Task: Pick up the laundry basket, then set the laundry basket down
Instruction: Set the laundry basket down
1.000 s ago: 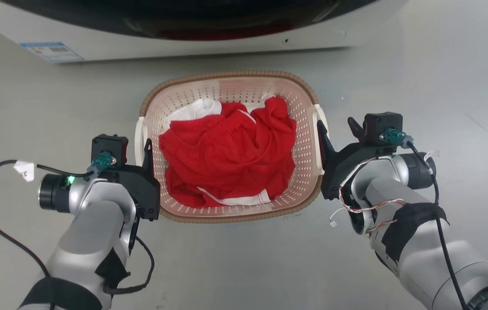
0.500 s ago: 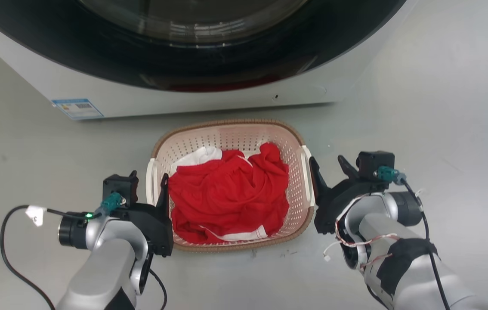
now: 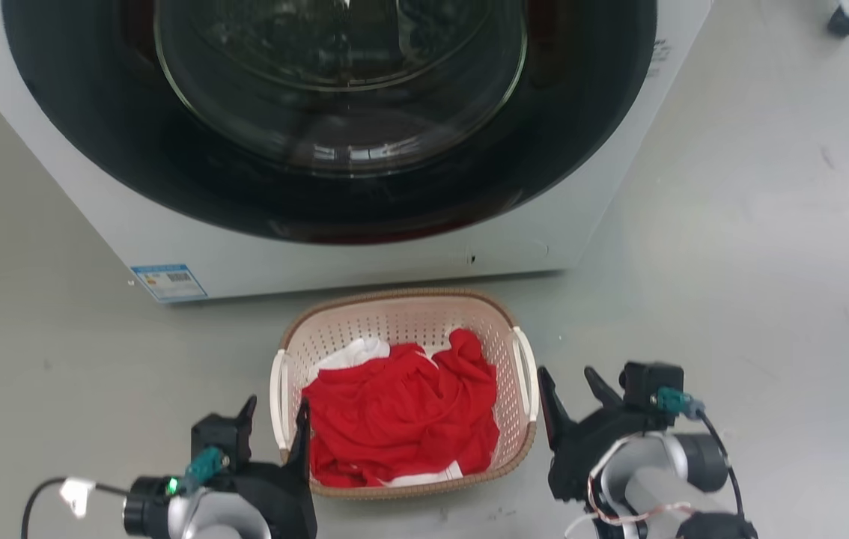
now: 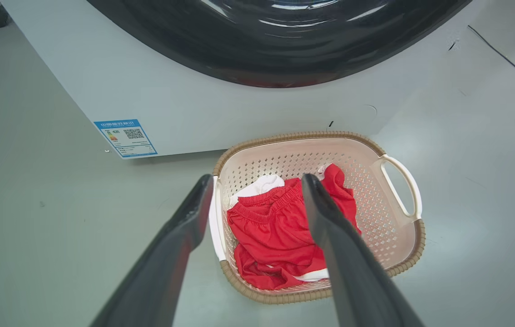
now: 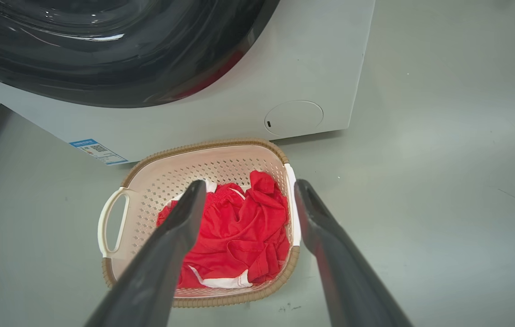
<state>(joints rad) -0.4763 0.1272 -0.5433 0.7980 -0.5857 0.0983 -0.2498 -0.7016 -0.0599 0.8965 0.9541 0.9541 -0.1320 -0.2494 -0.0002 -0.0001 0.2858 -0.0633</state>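
My left pincer [image 3: 278, 406] stood wide open at the lower left of the head view, gripping nothing. My right pincer [image 3: 565, 372] was equally spread and empty at the lower right. Between them the laundry basket [image 3: 394, 322] sat on the floor [image 3: 731, 262], holding crumpled red and white clothes [image 3: 402, 419], just below the washer [image 3: 394, 262].

Bright even light, perhaps slight wide-angle distortion.

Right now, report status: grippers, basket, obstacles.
Left gripper open, empty. Right gripper same. Basket on floor, red clothes inside. Washer close behind it.
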